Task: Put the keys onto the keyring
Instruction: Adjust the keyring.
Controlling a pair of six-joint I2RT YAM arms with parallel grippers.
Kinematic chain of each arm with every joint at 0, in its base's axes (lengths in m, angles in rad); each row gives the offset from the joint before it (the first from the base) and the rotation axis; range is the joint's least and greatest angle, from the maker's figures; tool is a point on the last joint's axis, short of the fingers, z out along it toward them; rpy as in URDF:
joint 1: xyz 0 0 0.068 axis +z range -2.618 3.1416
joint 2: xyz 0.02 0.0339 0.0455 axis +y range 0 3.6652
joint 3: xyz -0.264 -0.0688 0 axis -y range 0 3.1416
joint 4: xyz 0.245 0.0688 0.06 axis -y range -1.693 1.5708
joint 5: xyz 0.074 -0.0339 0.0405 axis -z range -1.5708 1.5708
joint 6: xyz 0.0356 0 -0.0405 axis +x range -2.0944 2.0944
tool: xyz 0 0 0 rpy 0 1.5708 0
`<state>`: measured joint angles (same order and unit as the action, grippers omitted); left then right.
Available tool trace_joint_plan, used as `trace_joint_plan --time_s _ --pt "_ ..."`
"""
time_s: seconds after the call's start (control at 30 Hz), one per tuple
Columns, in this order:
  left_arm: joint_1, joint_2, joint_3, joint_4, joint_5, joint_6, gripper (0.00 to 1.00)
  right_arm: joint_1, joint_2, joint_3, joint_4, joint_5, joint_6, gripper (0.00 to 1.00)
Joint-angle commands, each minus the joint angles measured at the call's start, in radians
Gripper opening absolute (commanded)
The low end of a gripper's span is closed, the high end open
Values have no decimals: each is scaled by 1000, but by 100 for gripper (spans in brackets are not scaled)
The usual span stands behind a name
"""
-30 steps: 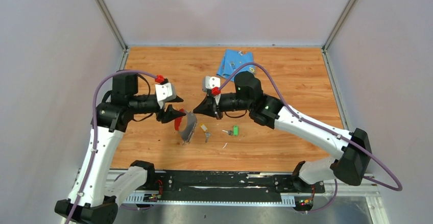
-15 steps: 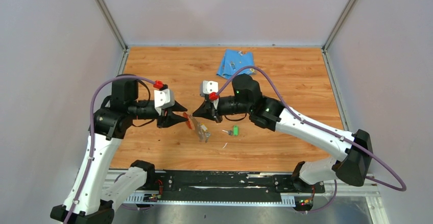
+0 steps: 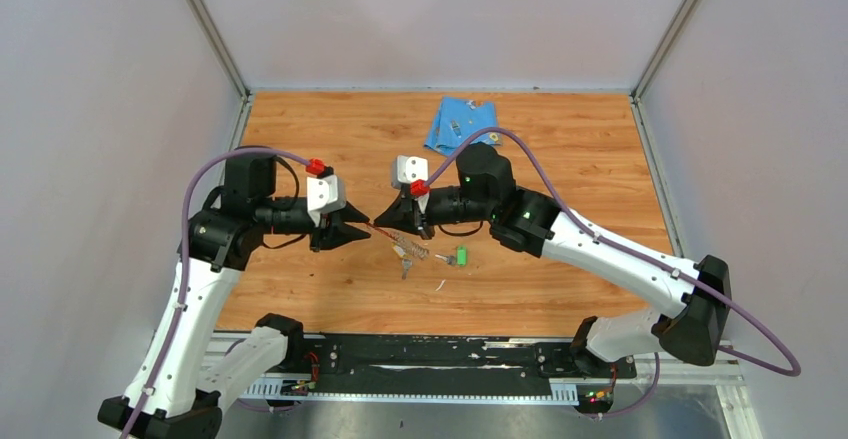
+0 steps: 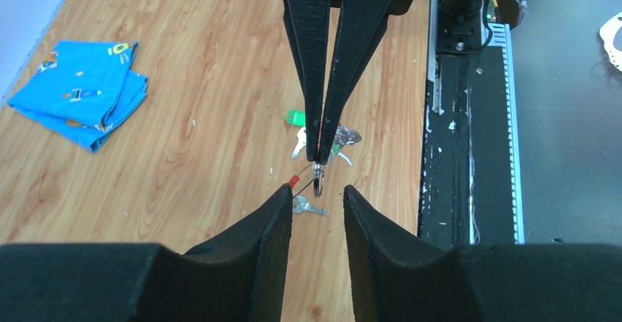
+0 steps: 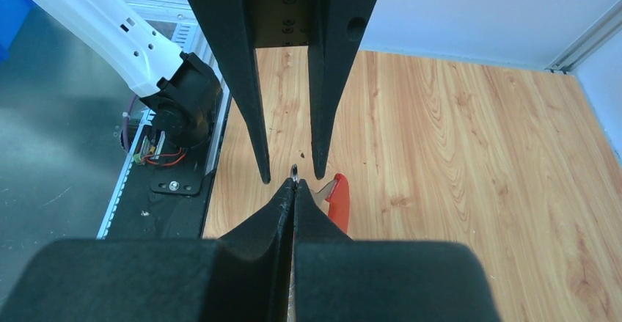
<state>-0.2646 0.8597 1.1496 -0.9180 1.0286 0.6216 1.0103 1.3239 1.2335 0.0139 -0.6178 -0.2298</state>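
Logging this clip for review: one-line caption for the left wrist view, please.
Right gripper pinches the keyring in front of the open left gripper, keys on the wooden table below.

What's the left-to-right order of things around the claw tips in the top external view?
left claw → keyring → green-tagged key. The right claw is left out because its tips overlap the keyring.

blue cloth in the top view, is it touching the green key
No, the blue cloth lies at the far edge of the table, well apart from the green key near the middle.
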Motion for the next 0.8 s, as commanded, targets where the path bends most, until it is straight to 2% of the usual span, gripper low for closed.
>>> trace_joint_plan --time_s 0.0,0.17,0.5,0.6,0.77 --pt "-16 14 -4 -6 16 9 34 22 -12 44 1 10 -12 0" --pt "-23 22 0 -7 13 15 28 33 -8 50 1 14 -12 0" --pt "-24 12 -4 -7 -16 54 0 42 -23 50 -10 13 -13 1" --pt "-24 0 -5 -7 -12 86 0 42 -44 50 -43 6 -8 11" --pt "-24 -67 -37 -5 98 231 0 38 -120 28 -53 0 -14 39"
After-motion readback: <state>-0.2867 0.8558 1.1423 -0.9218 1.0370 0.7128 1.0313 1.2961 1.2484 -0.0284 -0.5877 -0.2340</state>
